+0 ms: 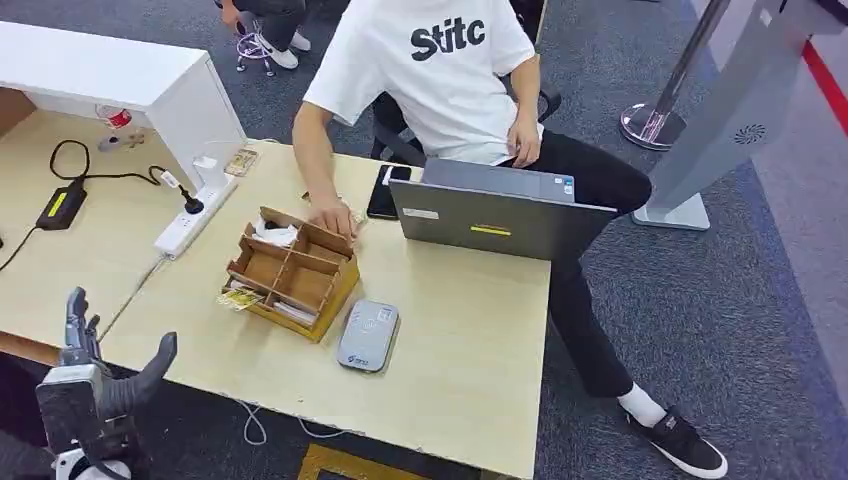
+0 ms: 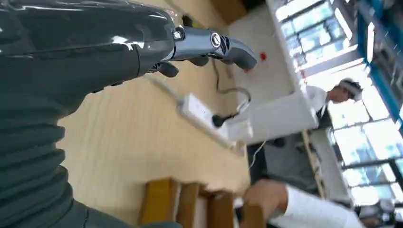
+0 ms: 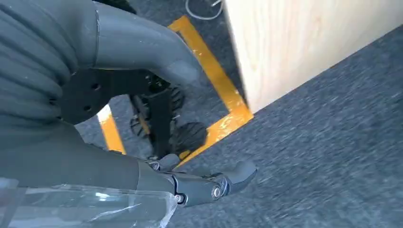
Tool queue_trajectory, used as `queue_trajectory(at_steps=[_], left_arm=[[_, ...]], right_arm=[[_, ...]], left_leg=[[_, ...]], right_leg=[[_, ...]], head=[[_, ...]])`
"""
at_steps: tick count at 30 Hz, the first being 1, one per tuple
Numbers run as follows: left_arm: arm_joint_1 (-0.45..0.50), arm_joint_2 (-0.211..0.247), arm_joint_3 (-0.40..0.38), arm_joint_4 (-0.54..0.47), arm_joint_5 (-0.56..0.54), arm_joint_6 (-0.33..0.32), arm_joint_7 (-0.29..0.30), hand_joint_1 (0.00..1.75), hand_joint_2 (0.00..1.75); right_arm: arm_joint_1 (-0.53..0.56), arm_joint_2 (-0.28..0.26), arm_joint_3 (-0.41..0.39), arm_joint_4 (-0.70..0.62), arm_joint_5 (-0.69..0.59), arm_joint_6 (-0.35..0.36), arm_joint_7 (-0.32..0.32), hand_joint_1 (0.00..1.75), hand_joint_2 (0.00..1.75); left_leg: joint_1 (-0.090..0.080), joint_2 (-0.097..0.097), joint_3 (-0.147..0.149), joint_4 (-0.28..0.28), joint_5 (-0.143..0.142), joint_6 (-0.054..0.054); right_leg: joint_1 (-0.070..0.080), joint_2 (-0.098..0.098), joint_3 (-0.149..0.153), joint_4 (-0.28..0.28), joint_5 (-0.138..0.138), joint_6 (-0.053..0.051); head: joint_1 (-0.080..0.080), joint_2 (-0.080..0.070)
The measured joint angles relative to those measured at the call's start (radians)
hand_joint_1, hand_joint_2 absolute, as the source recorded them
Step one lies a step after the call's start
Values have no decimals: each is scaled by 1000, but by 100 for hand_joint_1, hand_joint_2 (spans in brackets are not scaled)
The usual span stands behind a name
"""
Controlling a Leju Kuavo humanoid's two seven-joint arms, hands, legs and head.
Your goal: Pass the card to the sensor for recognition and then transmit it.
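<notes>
A wooden organiser box [image 1: 290, 275] with several compartments stands mid-table, cards [image 1: 240, 298] poking out at its near-left corner. Just right of it lies the grey card sensor [image 1: 368, 335], flat on the table. My left hand [image 1: 100, 380] is raised at the table's near-left edge, well left of the box, fingers spread and holding nothing; the left wrist view has this left hand [image 2: 204, 45] over the tabletop with the organiser box [image 2: 199, 204] ahead. My right hand [image 3: 190, 180] hangs over the carpet beside the table's corner [image 3: 304, 42], fingers apart and empty.
A person in a white shirt sits at the far side, one hand [image 1: 330, 215] on the box's far edge. A grey laptop [image 1: 495, 215] and a black phone [image 1: 382, 192] lie behind the sensor. A white power strip [image 1: 185, 225] and a cabled adapter [image 1: 60, 205] sit left.
</notes>
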Motion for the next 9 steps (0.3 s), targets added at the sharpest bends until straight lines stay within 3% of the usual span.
queue_trajectory(at_steps=[2,4,9], left_arm=[[-1,-30,61,79,18,-155,-44,0,175],[-7,-51,126,160,23,-262,-83,0,175],[-38,-59,288,334,67,-414,-106,0,175]], right_arm=[[1,0,-1,5,9,-23,11,0,175],[0,0,-2,8,14,-49,22,0,175],[0,0,-9,13,39,-114,85,0,175]], left_leg=[[0,0,0,0,0,0],[0,0,0,0,0,0],[0,0,0,0,0,0]], right_leg=[[0,0,0,0,0,0],[0,0,0,0,0,0],[0,0,-1,0,0,0]], head=[[0,0],[0,0],[0,0]])
